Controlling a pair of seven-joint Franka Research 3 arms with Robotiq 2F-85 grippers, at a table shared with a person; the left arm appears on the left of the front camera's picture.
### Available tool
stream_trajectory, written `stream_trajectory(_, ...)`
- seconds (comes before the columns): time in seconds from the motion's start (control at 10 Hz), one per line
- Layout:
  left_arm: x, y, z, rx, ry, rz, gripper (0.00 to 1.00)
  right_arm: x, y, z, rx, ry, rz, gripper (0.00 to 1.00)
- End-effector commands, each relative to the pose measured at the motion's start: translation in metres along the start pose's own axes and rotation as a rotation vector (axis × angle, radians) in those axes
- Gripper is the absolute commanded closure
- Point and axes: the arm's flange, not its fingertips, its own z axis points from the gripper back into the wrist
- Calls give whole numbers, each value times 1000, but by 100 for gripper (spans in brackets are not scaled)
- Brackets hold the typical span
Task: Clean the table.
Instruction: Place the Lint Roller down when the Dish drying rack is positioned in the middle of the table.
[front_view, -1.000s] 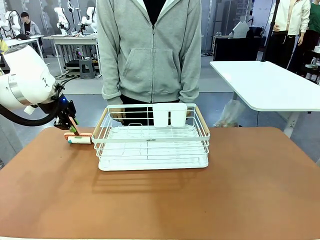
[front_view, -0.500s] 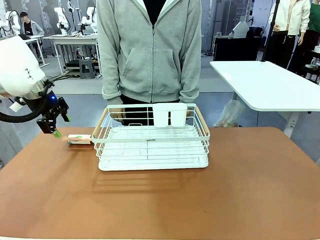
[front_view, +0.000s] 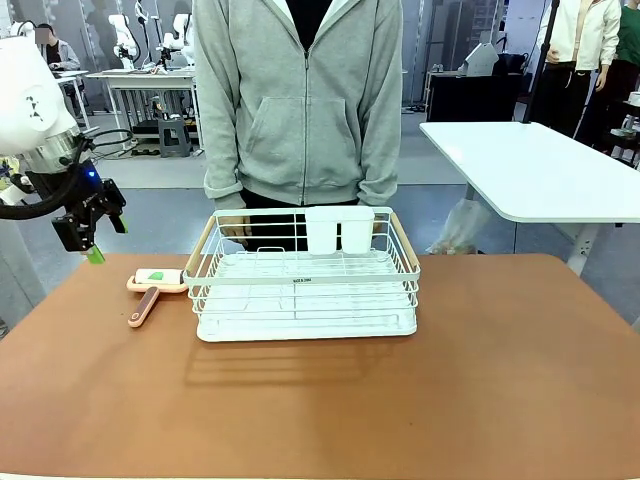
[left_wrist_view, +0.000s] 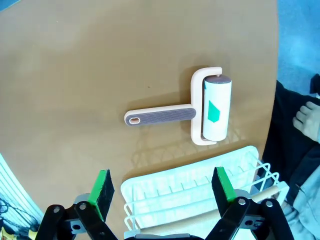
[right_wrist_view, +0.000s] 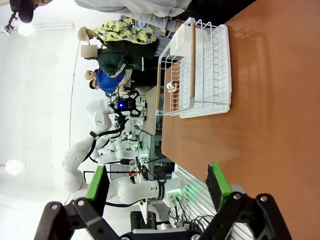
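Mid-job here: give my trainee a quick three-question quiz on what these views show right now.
1. True or false: the left tool holds the lint roller.
2. The lint roller lies: A) inside the wire rack; B) on the table beside the rack; C) in the person's hand.
3. Fill in: the right tool is ____.

Key: 1 false, it hangs open above the table; 2 B; 3 open.

No words or numbers can be read; a small dark mark sits on the near rim of the wire rack (front_view: 304, 281), too small to make out; the lint roller (left_wrist_view: 215, 110) bears a plain green patch, no lettering.
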Motion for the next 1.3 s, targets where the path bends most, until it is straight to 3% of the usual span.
stream_trajectory(0.0, -1, 2, -5, 1, -1, -15, 0, -1, 3, 0, 13, -8, 17, 0)
stream_trajectory(1.2, -1, 2, -5, 1, -1, -15, 0, -1, 3, 0, 13, -8, 17, 0)
